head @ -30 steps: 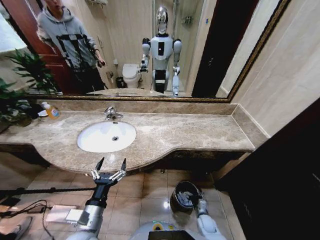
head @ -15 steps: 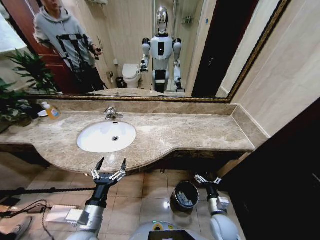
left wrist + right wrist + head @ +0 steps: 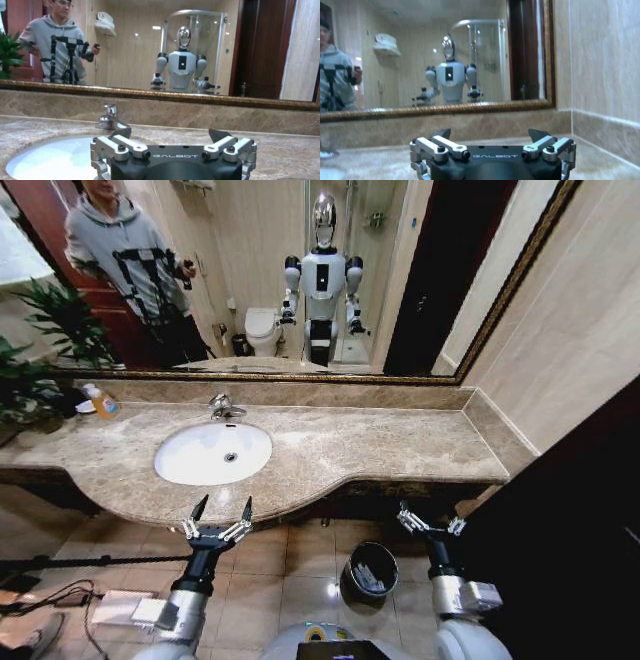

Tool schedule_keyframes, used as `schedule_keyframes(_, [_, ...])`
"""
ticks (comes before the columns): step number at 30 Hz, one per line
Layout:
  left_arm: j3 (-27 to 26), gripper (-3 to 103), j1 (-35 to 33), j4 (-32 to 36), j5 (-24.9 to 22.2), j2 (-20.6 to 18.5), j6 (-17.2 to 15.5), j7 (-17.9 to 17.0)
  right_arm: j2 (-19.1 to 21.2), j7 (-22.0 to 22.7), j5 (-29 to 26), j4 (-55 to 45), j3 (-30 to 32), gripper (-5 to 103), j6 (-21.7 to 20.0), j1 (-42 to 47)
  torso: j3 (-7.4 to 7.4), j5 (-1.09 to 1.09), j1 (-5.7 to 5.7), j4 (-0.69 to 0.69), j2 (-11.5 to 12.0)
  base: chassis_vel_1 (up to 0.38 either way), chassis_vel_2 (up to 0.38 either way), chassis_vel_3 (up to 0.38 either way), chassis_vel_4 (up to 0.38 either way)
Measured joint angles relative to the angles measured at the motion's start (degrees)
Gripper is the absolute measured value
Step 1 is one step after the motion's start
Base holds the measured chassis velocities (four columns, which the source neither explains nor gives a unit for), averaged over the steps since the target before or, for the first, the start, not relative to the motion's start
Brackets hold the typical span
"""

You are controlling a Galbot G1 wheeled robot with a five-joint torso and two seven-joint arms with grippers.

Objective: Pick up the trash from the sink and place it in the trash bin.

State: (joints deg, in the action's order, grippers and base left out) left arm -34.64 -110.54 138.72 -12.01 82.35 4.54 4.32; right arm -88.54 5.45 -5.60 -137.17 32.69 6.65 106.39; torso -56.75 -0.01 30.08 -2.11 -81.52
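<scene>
Marble desk (image 3: 380,445), beige-brown, spans the middle band of the head view; mirror above it.

White oval sink (image 3: 213,453) sits centre-left in the desk, chrome tap (image 3: 222,408) behind it at the wall side. Bowl looks bare: smooth white, dark drain in the middle, no tubes, sachets or wrapper visible in it. Left wrist view agrees for the part of the bowl it catches.

Trash bin (image 3: 368,571) stands on the tiled floor, lower centre-right, below the desk's front edge. Round, dark, shiny wall. A pale scrap or two shows inside; too small to say what.

Left tool (image 3: 217,518), lower left of centre: fingers spread, holding nothing, hovering just before the desk edge in front of the sink.

Right tool (image 3: 430,525), lower right: fingers spread, holding nothing, raised well above desk height, beside and above the bin, apart from it.

Judgement on the step: sink appears cleared, so the job looks finished or nearly so. Doing it well now means checking the near wall of the bowl, hidden under the rim, before calling it done, and keeping both arms clear of the desk lip and the bin.
</scene>
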Motion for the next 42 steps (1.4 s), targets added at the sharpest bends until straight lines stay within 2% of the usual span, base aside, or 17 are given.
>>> schedule_keyframes(7, [0.0, 100, 0.0, 0.0, 0.0, 0.0, 0.0, 0.0, -0.2, -0.7, 1.5, -3.1, -0.6, 100, -1.3, 0.2, 0.00, 0.00, 0.00, 0.00, 0.0, 0.000, 0.000, 0.000, 0.000])
schedule_keyframes(24, [0.0, 100, 0.0, 0.0, 0.0, 0.0, 0.0, 0.0, 0.5, -1.9, 1.8, -2.2, -1.3, 100, -2.8, -0.7, 0.00, 0.01, 0.00, 0.00, 0.0, 0.000, 0.000, 0.000, 0.000])
schedule_keyframes(42, [0.0, 100, 0.0, 0.0, 0.0, 0.0, 0.0, 0.0, 0.5, -1.8, 1.7, -2.0, -1.4, 100, -2.9, -0.7, 0.00, 0.01, 0.00, 0.00, 0.0, 0.000, 0.000, 0.000, 0.000])
